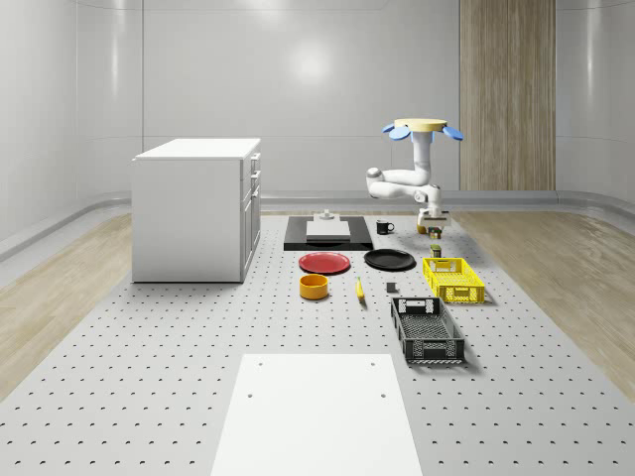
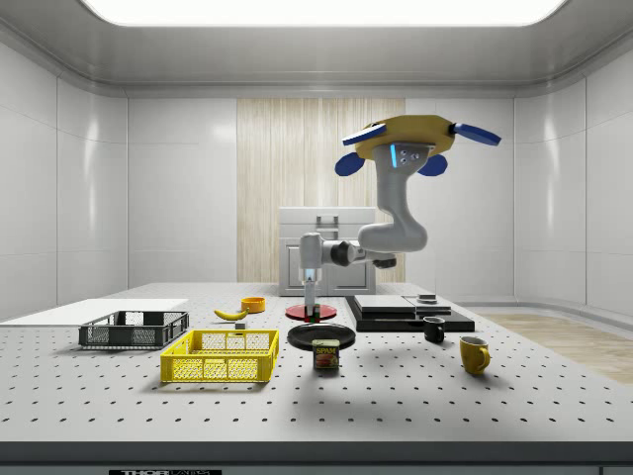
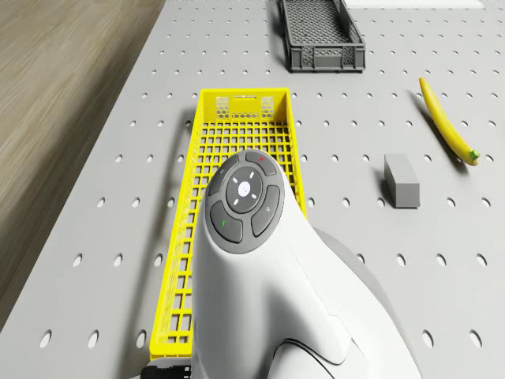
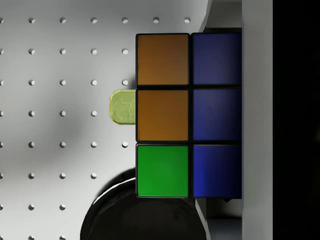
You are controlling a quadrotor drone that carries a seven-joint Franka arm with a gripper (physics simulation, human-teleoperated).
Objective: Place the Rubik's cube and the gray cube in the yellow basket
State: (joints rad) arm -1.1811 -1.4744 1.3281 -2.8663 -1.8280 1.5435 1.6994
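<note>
Rubik's cube (image 4: 187, 115) rides pinched in the end effector (image 1: 435, 228) beyond the yellow basket (image 1: 453, 279)'s far end; early release risks missing it.

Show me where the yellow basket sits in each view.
Whole-scene view: yellow basket right of centre, black crate nearer the camera.
Side view: yellow basket front left, black crate to its left.
Drone view: yellow basket beneath the arm, black crate past its far end.
Shared landmark: black crate.
</note>
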